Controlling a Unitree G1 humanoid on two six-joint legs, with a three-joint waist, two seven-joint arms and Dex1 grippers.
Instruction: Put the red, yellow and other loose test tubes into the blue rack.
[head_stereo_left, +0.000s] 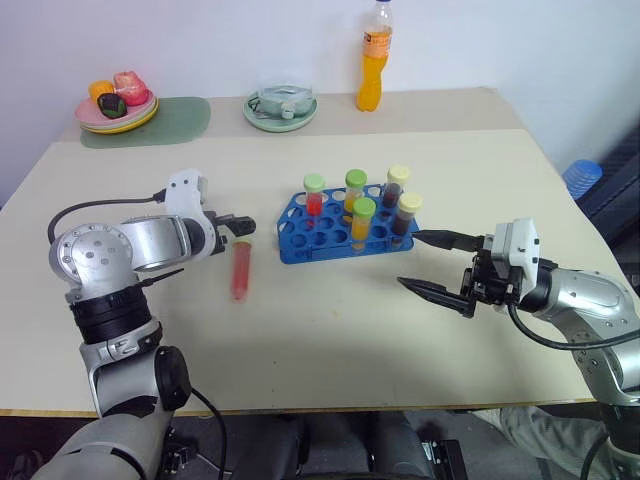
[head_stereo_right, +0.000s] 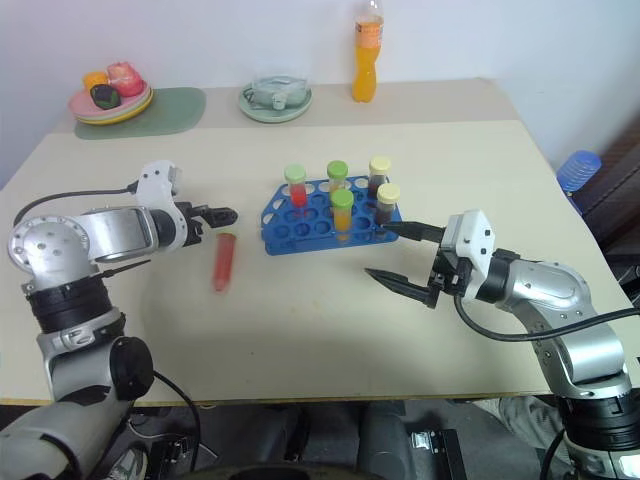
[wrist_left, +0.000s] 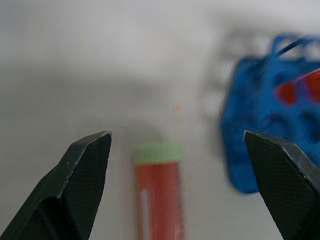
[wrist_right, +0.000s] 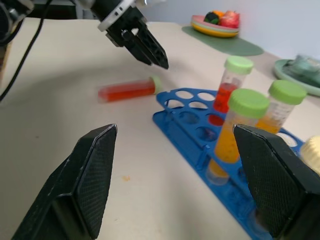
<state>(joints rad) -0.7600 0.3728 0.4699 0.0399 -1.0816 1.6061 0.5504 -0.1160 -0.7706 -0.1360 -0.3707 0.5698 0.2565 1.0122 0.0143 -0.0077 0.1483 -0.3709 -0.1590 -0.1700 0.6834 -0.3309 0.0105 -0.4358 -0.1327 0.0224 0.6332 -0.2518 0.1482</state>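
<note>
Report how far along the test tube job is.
Done: five capped tubes stand in the blue rack, holding red, yellow and dark brown liquid. In hand: nothing; the left gripper hangs open over the red tube lying on the table, and the right gripper is open and empty beside the rack. Left: that one red tube still has to go into a hole.

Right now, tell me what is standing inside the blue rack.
The blue rack holds five upright tubes: one red, two yellow, two dark brown. Their bottoms are hidden by the rack.
</note>
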